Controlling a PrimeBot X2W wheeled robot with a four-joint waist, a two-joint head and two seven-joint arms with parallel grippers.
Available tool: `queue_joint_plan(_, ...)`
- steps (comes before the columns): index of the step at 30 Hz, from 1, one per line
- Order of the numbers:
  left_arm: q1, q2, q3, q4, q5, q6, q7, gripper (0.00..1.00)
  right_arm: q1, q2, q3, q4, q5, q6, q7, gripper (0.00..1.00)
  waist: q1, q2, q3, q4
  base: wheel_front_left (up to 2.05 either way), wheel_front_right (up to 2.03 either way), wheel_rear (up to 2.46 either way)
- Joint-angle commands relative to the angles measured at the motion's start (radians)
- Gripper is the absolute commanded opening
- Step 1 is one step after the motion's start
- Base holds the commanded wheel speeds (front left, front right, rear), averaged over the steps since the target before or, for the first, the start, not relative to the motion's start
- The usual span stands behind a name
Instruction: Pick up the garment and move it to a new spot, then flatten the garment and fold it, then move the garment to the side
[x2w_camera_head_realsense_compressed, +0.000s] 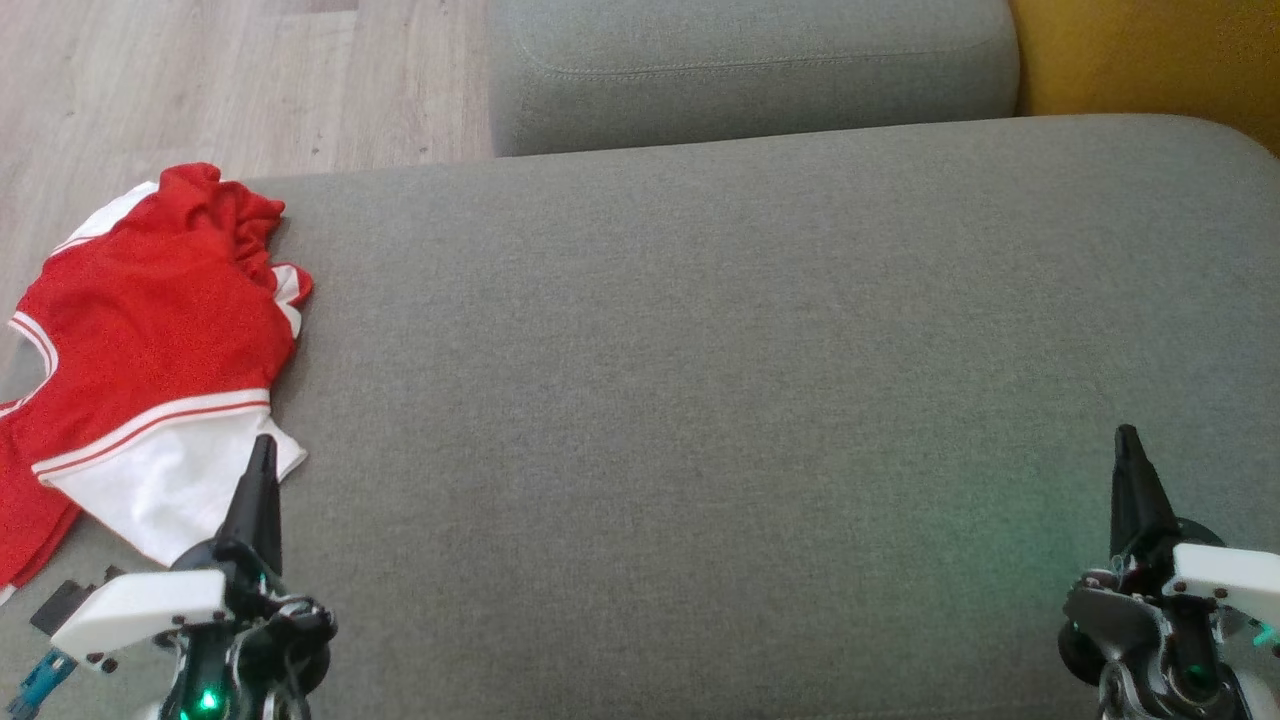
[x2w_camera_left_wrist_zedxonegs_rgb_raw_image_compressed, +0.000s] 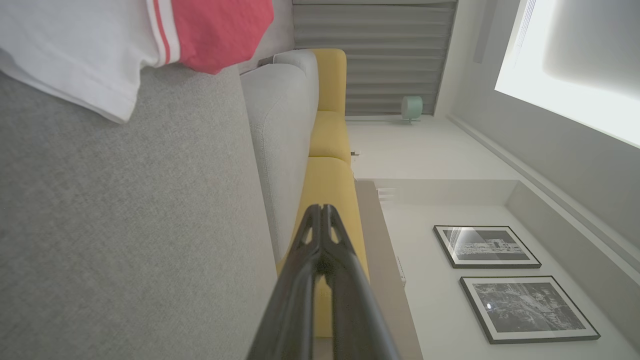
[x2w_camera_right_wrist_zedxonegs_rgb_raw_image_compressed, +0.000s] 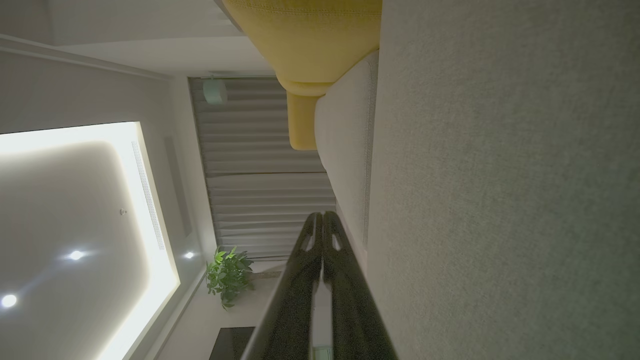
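Nearest you, at the bottom of the head view, the left gripper (x2w_camera_head_realsense_compressed: 263, 450) and the right gripper (x2w_camera_head_realsense_compressed: 1127, 440) both point up over the grey seat cushion (x2w_camera_head_realsense_compressed: 700, 400); they are well apart, one at each lower corner. On each, the jaws are pressed together with nothing between them; the left wrist view shows the left gripper (x2w_camera_left_wrist_zedxonegs_rgb_raw_image_compressed: 322, 210) meeting at its tips, and the right wrist view shows the same for the right gripper (x2w_camera_right_wrist_zedxonegs_rgb_raw_image_compressed: 322, 216).

Just beside your left fingertips lies the garment (x2w_camera_head_realsense_compressed: 150, 340), red with white panels and thin red-and-white stripes; it sits crumpled at the left end of the seat, and its red side runs out of the head view. Its white hem is the part closest to that gripper; in the left wrist view the garment (x2w_camera_left_wrist_zedxonegs_rgb_raw_image_compressed: 100, 45) lies up and to the left of the fingers, with bare grey fabric between, so no contact there. A few small dark bits (x2w_camera_head_realsense_compressed: 60, 600) lie near the left gripper's base; you cannot tell what they are.

Beyond the seat there is a second grey cushion (x2w_camera_head_realsense_compressed: 750, 70), a yellow cushion (x2w_camera_head_realsense_compressed: 1150, 60) at the far right, and pale wooden floor (x2w_camera_head_realsense_compressed: 200, 80) at the far left. Farther off, the left wrist view catches two framed pictures (x2w_camera_left_wrist_zedxonegs_rgb_raw_image_compressed: 485, 247) on a wall; the right wrist view catches a grey curtain (x2w_camera_right_wrist_zedxonegs_rgb_raw_image_compressed: 265, 175) and a potted plant (x2w_camera_right_wrist_zedxonegs_rgb_raw_image_compressed: 230, 277).
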Motion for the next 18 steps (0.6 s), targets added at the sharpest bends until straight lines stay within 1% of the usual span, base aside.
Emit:
queue_joint_plan(1,-0.053,0.008,0.036,-0.037,-0.005,-0.007,0.007,0.00,-0.056,-0.008,0.022,-0.038,0.007,-0.001,0.006,0.00,0.0000,0.0000,0.000,0.000,0.00,0.00,0.00)
queue_joint_plan(16,-0.053,0.008,0.036,-0.037,-0.005,-0.007,0.007,0.00,-0.056,-0.008,0.022,-0.038,0.007,-0.001,0.006,0.00,0.0000,0.0000,0.000,0.000,0.00,0.00,0.00)
queue_joint_plan(17,0.001,-0.001,-0.001,0.004,0.000,0.001,-0.001,1.00,0.001,0.000,0.000,0.004,0.000,0.000,0.000,1.00,0.0000,0.0000,0.000,0.000,0.00,0.00,0.00)
queue_joint_plan(18,0.001,0.000,-0.001,0.007,0.001,0.000,-0.002,1.00,0.002,0.000,0.001,0.006,-0.001,0.000,-0.002,1.00,0.0000,0.0000,0.000,0.000,0.00,0.00,0.00)
